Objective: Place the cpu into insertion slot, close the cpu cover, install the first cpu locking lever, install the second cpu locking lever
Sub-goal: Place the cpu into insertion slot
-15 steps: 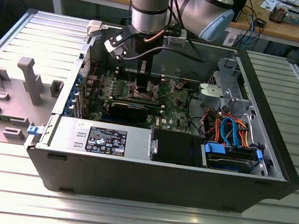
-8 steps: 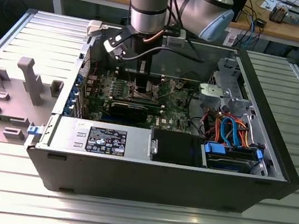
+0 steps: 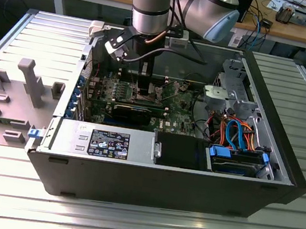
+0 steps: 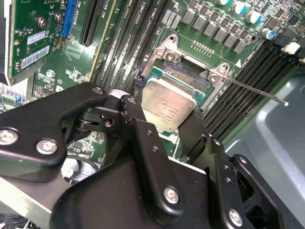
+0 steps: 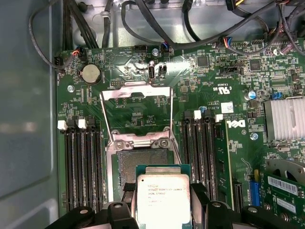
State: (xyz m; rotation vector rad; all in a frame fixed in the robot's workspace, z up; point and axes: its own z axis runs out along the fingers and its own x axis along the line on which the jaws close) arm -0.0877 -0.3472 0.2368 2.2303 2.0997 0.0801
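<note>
One robot arm (image 3: 152, 5) with one gripper (image 4: 167, 107) — two black fingers (image 4: 133, 114), and one square chip (image 5: 163, 198) between them. One open computer case (image 3: 159, 187) holds one green circuit board (image 5: 205, 90). On that board there is one socket (image 5: 143, 160), one hinged metal frame (image 5: 137, 92), one coin battery (image 5: 91, 74), one finned heat sink (image 5: 284, 117) — and two thin metal levers (image 4: 252, 89).

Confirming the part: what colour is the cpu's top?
The cpu is silvery-tan, green-edged; best in the first wrist view.

Arm (image 3: 150, 10) vertical, wrist down; claw (image 5: 162, 195) clamped on cpu (image 4: 167, 102) sides.
</note>
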